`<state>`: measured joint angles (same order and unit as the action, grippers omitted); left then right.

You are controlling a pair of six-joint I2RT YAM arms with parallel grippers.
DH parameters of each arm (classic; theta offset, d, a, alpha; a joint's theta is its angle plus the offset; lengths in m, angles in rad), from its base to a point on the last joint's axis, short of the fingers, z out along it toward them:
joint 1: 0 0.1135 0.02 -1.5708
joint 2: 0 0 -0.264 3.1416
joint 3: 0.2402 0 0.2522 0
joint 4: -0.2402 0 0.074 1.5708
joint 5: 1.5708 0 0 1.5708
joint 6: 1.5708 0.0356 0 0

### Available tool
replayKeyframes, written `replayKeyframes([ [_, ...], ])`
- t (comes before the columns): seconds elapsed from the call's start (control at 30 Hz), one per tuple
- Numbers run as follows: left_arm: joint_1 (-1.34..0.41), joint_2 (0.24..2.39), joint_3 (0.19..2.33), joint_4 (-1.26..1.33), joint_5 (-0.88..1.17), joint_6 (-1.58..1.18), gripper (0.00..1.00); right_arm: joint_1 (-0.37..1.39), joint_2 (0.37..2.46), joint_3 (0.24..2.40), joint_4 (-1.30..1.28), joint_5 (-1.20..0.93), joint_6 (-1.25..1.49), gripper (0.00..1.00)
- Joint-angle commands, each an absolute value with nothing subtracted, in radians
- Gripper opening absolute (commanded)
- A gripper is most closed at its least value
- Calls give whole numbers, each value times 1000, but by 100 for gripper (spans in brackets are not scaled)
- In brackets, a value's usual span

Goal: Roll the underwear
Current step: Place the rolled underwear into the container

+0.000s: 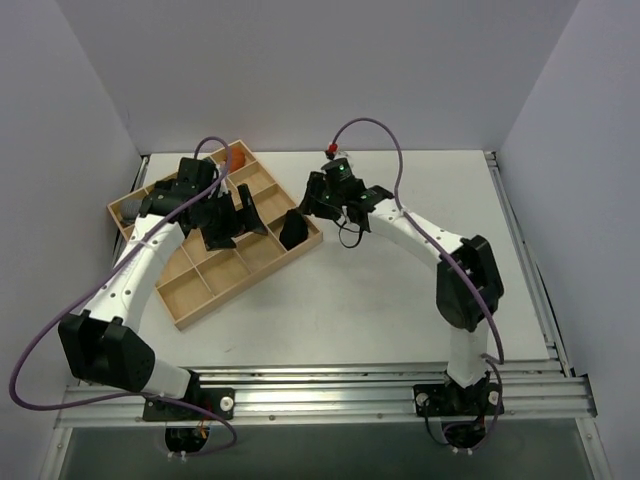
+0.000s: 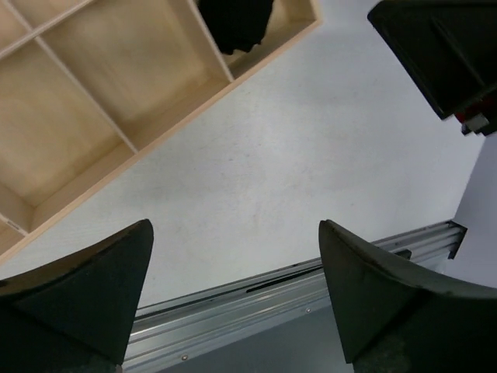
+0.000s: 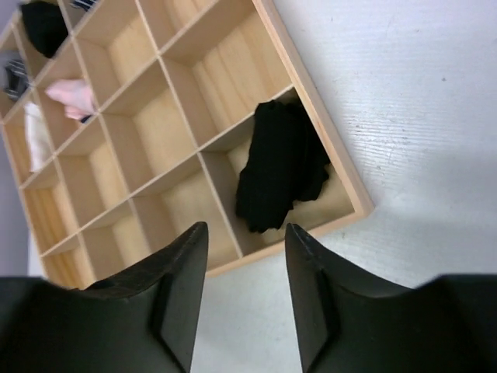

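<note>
Underwear (image 3: 279, 167), black and bunched into a long soft lump, sits in the corner compartment of the wooden tray (image 3: 326, 132), the compartment at the tray's end nearest the right arm. You can see its upper end pressed against the divider on the tray's inner side, while bare wood shows around its lower end. Neither claw touches it. Your right gripper (image 3: 247, 287) hangs just outside that same corner of the tray, its two fingers apart with nothing between them, the garment showing through the gap. Your left gripper (image 2: 233, 287) is spread wide with nothing in it; from overhead it sits above the tray's middle compartments, and its own camera looks past the tray's long edge onto the white table (image 2: 311, 155). Further along the tray, away from the garment's corner, you can make out a pink bundle (image 3: 70, 97) in one compartment and a smaller black bundle (image 3: 43, 27) in another near the tray's far end. The compartments right next to the garment's show only wood.
</note>
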<state>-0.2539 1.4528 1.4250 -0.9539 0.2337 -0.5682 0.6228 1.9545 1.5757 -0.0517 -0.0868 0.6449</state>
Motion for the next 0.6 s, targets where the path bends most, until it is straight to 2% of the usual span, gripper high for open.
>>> replayKeyframes([
  [0.0,-256,1419,1515,-896,347,-541,94,618,1752,1588,-185,-65,626,42],
  [0.1,-268,1399,1529,-885,376,-538,94,620,1611,1493,-248,-37,624,54],
  [0.23,-322,1375,1520,-879,364,-543,94,643,1422,1356,-325,56,655,77],
  [0.37,-498,1287,1448,-766,275,-563,94,716,1188,1255,-420,243,736,98],
  [0.47,-604,1234,1401,-683,212,-598,94,771,1065,1215,-501,362,794,100],
  [0.57,-632,1188,1365,-608,190,-618,94,793,1000,1218,-564,396,808,100],
])
